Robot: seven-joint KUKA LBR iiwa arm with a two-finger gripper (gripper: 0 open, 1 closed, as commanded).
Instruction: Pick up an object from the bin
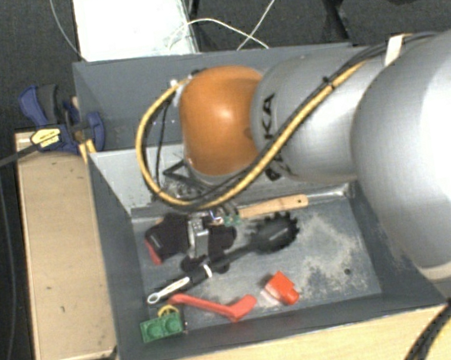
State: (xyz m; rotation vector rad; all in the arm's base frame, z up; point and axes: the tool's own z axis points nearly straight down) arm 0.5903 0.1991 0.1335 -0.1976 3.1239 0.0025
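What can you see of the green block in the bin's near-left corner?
The green studded plastic block looks like a toy brick with round studs on top. It lies flat, studs up, in the near-left corner of the grey metal bin, close to the front wall. A small yellow ring sits against its far edge. Nothing else touches it.

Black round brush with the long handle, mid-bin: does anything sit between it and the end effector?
Nothing visible does. The end effector is farther back than the handle end of the black round brush. A silver metal wrench lies close beside that handle, and a black-and-red block sits just left.
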